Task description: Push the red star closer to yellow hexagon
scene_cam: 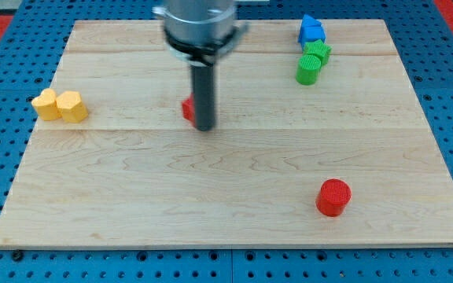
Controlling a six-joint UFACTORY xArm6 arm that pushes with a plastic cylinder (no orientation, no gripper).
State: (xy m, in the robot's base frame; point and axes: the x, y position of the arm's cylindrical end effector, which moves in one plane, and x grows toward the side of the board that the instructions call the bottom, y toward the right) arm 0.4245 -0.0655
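The red star [187, 108] lies on the desk [226, 212], a little toward the view's top from the middle, and the rod hides most of it, so its shape is hard to see. My tip [204, 127] stands just at the star's right side, touching it or nearly so; I cannot tell which. There is no hand on this arm, only the rod. Far to the star's left, at the desk's edge, sit the yellow hexagon [72, 106] and a second yellow block [46, 104], touching each other. Well to the star's right and lower is a red cylinder [333, 196]. To its upper right are two green blocks [311, 63] and two blue blocks [311, 30].
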